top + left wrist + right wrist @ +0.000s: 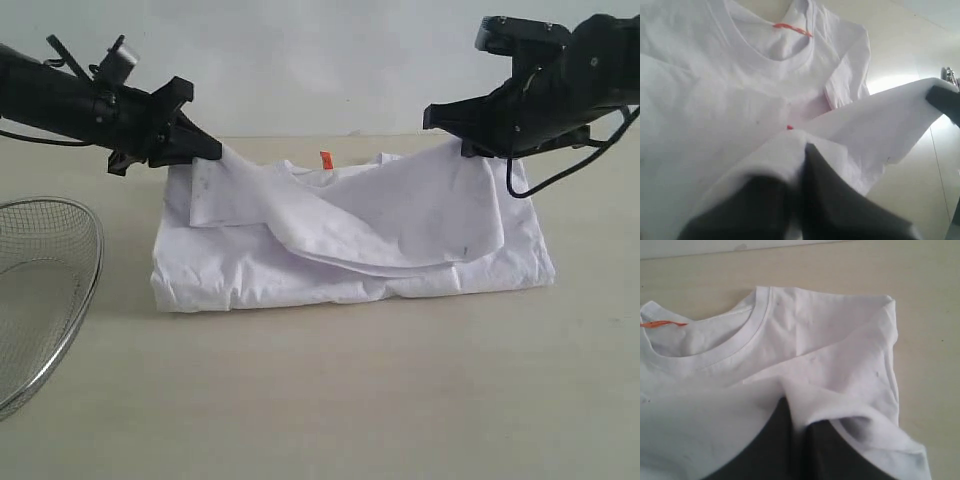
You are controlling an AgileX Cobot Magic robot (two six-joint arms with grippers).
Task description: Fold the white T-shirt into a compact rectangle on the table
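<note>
A white T-shirt (pixel 350 260) on a pale beige table (pixel 400 400)
The shirt is plain white with a few tiny dark specks, and its neck tag (pixel 325 160) is bright orange. The table has no pattern. The left gripper (pixel 210 150) and right gripper (pixel 462 140) are black. The basket (pixel 95 250) on the left is shiny grey wire mesh. The far wall (pixel 320 60) is pale grey.

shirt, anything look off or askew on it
The shirt layer pinched by the left hand and right hand sags unevenly in the middle, its edge slanting. A few small dark specks mark the cloth.
</note>
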